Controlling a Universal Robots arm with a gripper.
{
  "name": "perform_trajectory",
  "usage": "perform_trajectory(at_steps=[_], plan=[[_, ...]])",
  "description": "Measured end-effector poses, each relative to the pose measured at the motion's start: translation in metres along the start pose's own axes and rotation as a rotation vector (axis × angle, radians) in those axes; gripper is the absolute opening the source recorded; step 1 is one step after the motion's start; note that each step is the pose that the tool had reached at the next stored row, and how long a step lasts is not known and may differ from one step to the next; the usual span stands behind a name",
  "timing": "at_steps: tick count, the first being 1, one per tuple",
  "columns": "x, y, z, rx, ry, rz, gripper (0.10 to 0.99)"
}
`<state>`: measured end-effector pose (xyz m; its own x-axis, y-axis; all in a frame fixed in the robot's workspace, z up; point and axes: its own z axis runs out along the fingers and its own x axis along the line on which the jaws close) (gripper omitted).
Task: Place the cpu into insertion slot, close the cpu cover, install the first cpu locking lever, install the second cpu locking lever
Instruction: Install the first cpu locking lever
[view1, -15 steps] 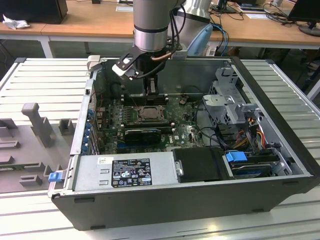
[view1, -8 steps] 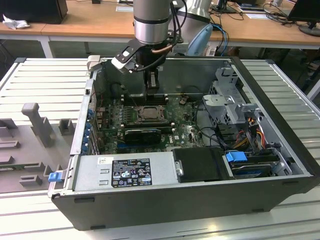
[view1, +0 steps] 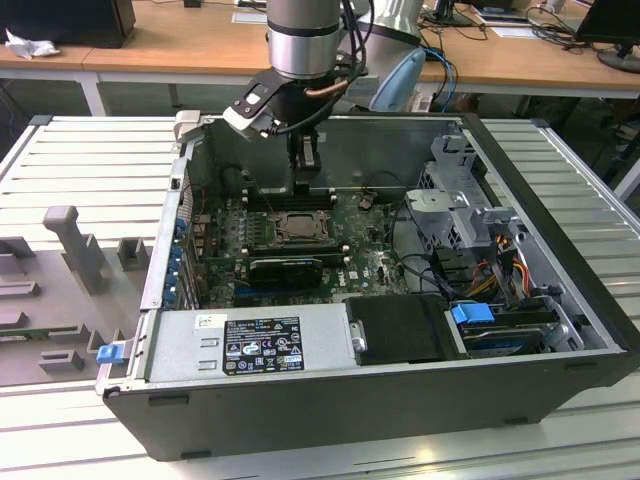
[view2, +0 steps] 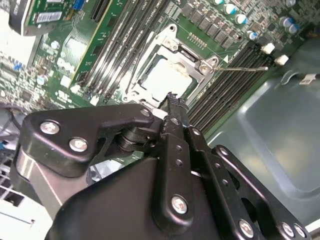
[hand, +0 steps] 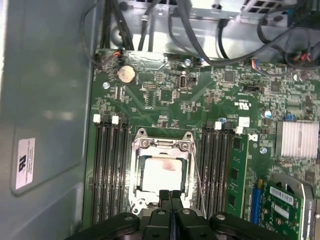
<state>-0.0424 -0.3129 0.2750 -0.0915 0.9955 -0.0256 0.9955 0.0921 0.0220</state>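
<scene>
The insertion slot (view1: 297, 228) sits on the green board inside the open computer case. The cpu (hand: 161, 172) lies in it, its pale top showing through the window of the cpu cover (hand: 187, 170), which lies flat over it. The cpu (view2: 167, 79) and the cover (view2: 150, 57) appear in both wrist views. A thin metal locking lever (view2: 242, 69) sticks out from the socket over the memory slots. My gripper (view1: 305, 178) hangs just above the socket's edge, fingers shut together with nothing between them (hand: 171, 194).
Long black memory slots (hand: 109, 170) flank the socket on both sides. A black card (view1: 285, 268), a power supply (view1: 250, 345), a drive cage (view1: 460, 210) and loose cables (view1: 500, 265) crowd the case. Grey fixtures (view1: 70, 250) stand on the table at the exterior view's left.
</scene>
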Motion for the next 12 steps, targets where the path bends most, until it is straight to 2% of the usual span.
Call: perform_trajectory(at_steps=[5,9,12], plan=[[0.0000,0.0000,0.0000,-0.002,0.0021,-0.098,0.106],[0.0000,0.0000,0.0000,-0.004,0.0031,-0.145,0.106],[0.0000,0.0000,0.0000,-0.005,0.0046,-0.209,0.106]])
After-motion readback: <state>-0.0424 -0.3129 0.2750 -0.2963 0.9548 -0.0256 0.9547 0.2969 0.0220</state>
